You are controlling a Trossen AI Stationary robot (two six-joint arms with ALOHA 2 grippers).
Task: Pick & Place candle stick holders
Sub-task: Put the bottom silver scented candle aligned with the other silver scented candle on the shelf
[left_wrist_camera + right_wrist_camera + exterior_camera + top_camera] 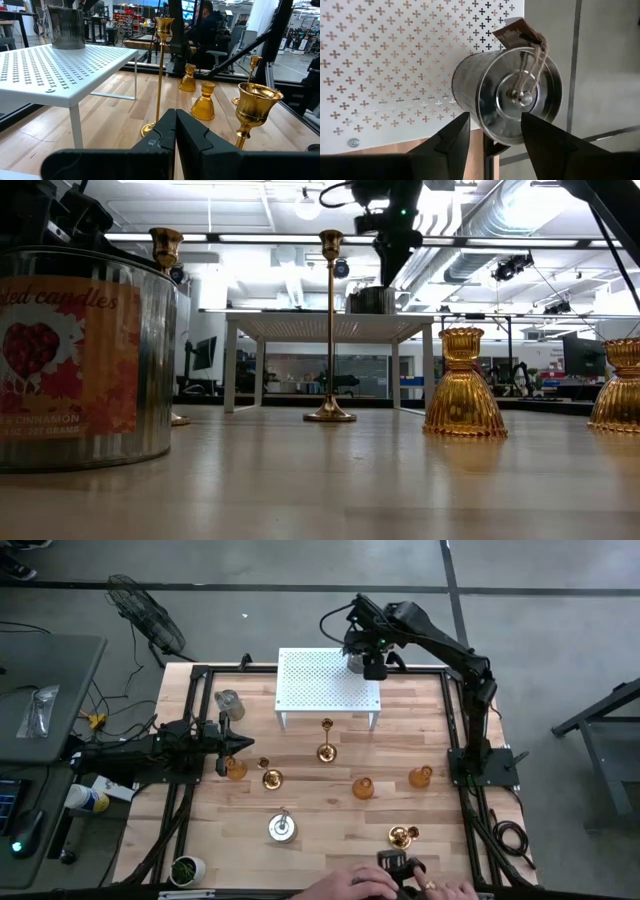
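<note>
Silver-grey metal, the lidded tin (507,95) stands upright on the far right corner of the white perforated stand (325,685), its long axis vertical, a twine loop and card tag on its lid. The right arm reaches across from the table's right side, wrist bent to point straight down over it. The right gripper (492,132) has its fingers parted just above the tin's lid, gripping nothing. The left gripper (175,131) rests at the left side, fingers together.
</note>
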